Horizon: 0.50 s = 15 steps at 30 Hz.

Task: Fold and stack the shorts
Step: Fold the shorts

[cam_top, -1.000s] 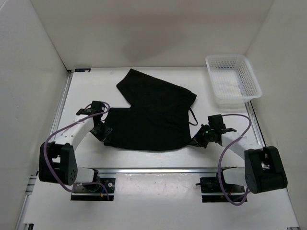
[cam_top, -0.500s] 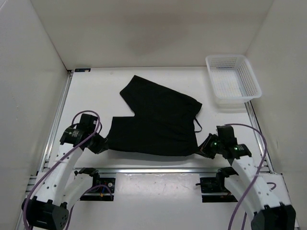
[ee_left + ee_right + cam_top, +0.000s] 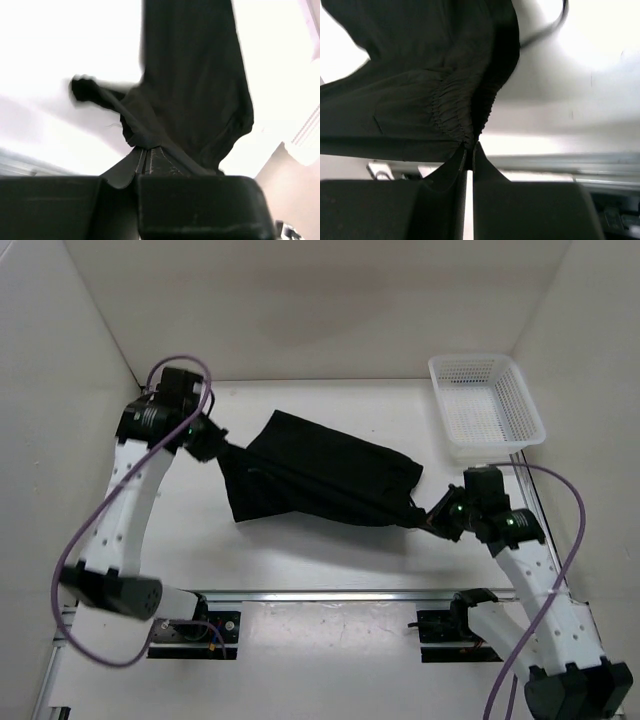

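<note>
Pinching one end of the shorts (image 3: 320, 480), the left gripper (image 3: 212, 445) has its jaws closed on a bunched fold of black cloth, probably the end of a leg. Its wrist view shows the fabric squeezed at the fingertips and the rest falling away beneath. The right gripper (image 3: 432, 515) is clamped just as firmly on the opposite end. There the puckered elastic waistband is wedged between its two fingers, and a blurred loop of drawstring (image 3: 547, 27) trails beside it.

Between the two holds the shorts stretch across the middle of the table (image 3: 300, 560), taut along the line from gripper to gripper and sagging below it. The free leg extends toward the back of the table. Whether any of the cloth touches the table cannot be told from above. The white basket (image 3: 487, 448) sits apart at the far right corner, and it is narrower than the spread garment.

The fabric looks light and wholly limp, draping and creasing wherever it is unsupported and holding no shape of its own. It seems neither fragile nor slippery, since it bunches readily under the jaws. The thick waistband likely offers the surest grip, and the hem corners the next best. A hold in the middle of the cloth would probably only crumple it, and the loose drawstring could snag or stray outside a fold.
</note>
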### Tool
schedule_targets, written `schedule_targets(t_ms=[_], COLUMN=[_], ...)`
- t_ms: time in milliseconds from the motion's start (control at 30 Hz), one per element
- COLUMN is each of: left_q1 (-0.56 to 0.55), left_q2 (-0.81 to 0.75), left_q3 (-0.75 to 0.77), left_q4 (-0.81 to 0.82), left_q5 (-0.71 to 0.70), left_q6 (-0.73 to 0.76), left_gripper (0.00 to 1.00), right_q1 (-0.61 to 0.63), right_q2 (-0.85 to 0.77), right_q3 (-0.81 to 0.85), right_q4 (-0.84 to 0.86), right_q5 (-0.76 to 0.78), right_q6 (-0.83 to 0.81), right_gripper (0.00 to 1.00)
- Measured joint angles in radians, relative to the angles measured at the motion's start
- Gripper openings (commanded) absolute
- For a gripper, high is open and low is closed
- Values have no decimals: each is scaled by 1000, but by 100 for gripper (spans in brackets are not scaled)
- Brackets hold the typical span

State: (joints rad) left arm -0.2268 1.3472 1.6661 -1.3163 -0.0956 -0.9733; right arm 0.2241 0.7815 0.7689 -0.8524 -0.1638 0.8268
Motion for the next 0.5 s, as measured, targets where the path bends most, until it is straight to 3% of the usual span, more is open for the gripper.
schedule_targets(t_ms=[333,500], left_q1=[29,32], left_q2=[688,918], left_q3=[644,864], left_q4=[29,66], left_q5=[10,46], left_q6=[142,208], left_gripper=[10,10], right_q1=[-6,-43], right_q2=[486,673], right_q3=[301,422], right_q4=[163,213], right_q5=[140,180], right_q6=[-89,-125], right_gripper=[1,1])
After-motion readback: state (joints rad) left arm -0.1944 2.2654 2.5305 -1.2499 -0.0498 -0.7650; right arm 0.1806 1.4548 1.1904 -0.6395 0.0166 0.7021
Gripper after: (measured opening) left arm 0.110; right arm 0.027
